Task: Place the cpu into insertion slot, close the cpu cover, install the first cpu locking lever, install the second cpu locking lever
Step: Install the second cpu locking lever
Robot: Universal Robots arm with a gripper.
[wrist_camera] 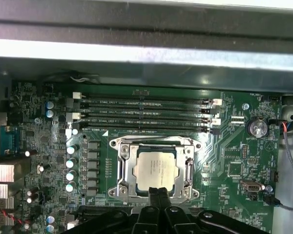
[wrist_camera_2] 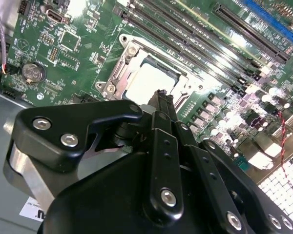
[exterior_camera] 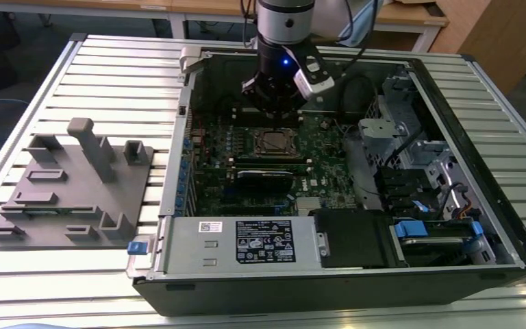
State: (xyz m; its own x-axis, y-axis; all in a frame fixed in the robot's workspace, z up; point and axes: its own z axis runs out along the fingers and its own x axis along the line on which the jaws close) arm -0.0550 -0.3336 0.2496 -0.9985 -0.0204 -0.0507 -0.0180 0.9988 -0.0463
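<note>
The claw (wrist_camera: 157, 193) is pinched closed and empty just above the cpu (wrist_camera: 156, 168), which looks thin, light, easy to hurt, and probably best held by its edges.

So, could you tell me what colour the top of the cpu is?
Dull silver-grey; the cpu shows best in the first wrist view.

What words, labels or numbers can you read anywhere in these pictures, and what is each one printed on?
Nothing can be quoted; all the print is too small or blurred.
Large label sticker on the grey power supply box: unreadable.
Small white sticker beside it: unreadable.
Top of the cpu: faint print, unreadable.
White lettering on the motherboard by the memory slots: unreadable.
</note>
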